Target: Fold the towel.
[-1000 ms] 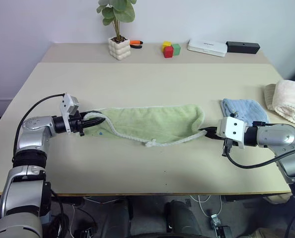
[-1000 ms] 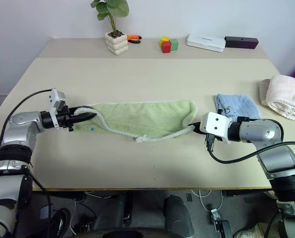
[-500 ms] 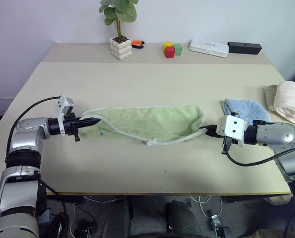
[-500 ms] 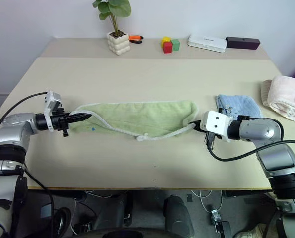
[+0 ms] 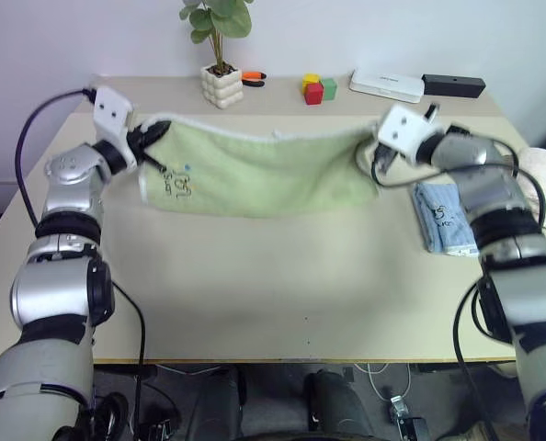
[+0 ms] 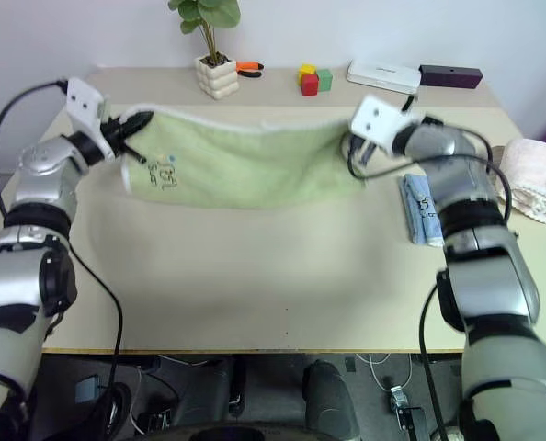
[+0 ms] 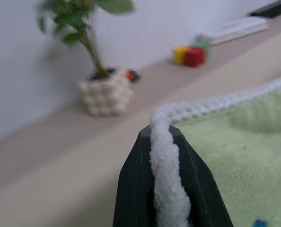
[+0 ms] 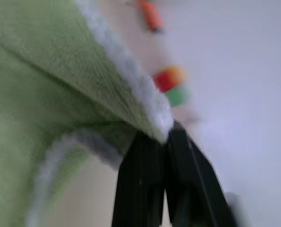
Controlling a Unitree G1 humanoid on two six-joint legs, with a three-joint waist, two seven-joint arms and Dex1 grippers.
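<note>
Green towel (image 5: 264, 170) stretched above the table (image 5: 282, 276), left gripper (image 5: 155, 130) and right gripper (image 5: 372, 147) each clenched on a top corner.

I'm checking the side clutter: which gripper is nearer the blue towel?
Right. The right gripper hangs just above-left of the blue towel; the left gripper is far across the table.

The dark embroidered mark on the towel (image 5: 255, 170) cannot be read.

My beige table (image 5: 255, 276) carries a light blue towel (image 5: 443, 219) at three o'clock. At twelve o'clock stand a potted plant (image 5: 220, 69), colored blocks (image 5: 316, 89), a white box (image 5: 386, 86) and a black box (image 5: 452, 86).
</note>
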